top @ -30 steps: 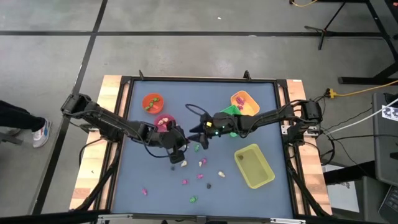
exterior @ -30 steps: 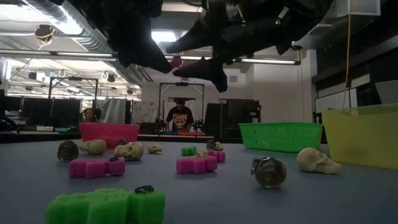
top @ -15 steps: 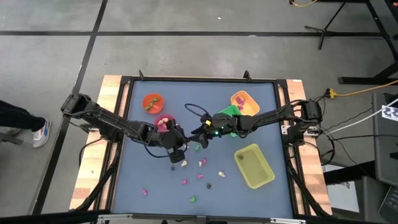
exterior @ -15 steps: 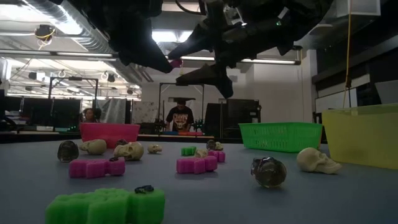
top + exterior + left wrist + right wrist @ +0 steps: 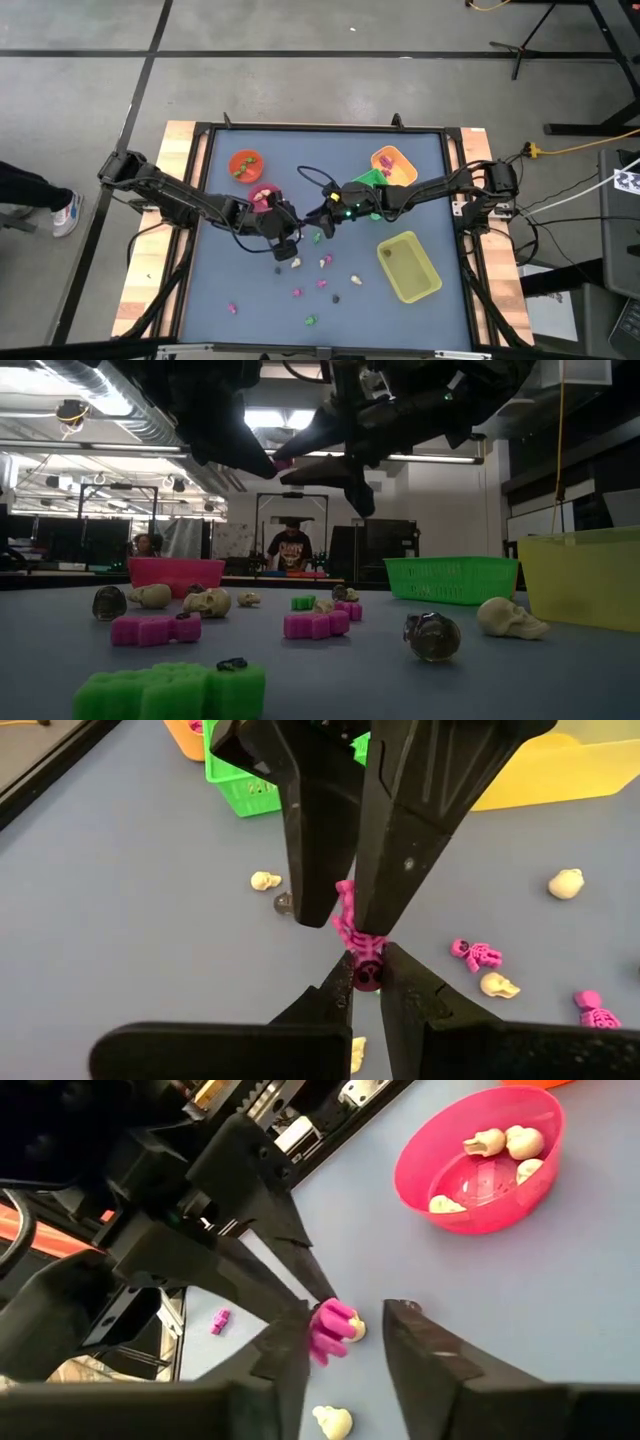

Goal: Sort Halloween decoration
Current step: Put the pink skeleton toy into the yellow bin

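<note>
Midair above the table's middle, the left gripper (image 5: 366, 978) pinches a pink skeleton trinket (image 5: 358, 935) while the right gripper (image 5: 345, 1330), half-closed around it, risks a fumbled handover if 1 lets go before the other clamps.

Blue-topped table, with cups, trays and trinkets on it.
On the table (image 5: 220, 290), taking the yellow tray (image 5: 408, 266) as landmark: the green tray (image 5: 369, 180) and orange tray (image 5: 393, 163) lie beyond it, the pink cup (image 5: 262, 198) and orange cup (image 5: 244, 164) well to its left, and small pink, green, cream and dark trinkets (image 5: 322, 263) scatter between it and the table's near-left corner.
</note>
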You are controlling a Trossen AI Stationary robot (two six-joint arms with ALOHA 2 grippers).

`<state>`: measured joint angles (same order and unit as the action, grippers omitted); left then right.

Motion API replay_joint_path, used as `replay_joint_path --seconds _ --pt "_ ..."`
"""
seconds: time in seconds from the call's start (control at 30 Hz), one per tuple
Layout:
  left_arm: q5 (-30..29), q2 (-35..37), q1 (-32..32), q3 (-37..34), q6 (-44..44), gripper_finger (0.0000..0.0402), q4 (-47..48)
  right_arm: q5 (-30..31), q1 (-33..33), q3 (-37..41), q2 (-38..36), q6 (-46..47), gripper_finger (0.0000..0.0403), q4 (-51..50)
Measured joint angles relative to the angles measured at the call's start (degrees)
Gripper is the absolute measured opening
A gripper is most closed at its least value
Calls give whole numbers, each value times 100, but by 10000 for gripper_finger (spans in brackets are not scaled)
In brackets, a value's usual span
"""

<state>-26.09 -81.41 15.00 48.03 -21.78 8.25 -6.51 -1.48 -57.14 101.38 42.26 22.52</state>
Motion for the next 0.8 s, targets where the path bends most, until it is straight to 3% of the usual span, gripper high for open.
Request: replay_joint_path --seconds 0.37,0.8 --pt "-33 0 0 0 -1 14 4 -69 -2 0 -9 -50 41 29" --pt "-31 0 0 0 -2 14 0 -67 -2 0 -7 -204 30 14"
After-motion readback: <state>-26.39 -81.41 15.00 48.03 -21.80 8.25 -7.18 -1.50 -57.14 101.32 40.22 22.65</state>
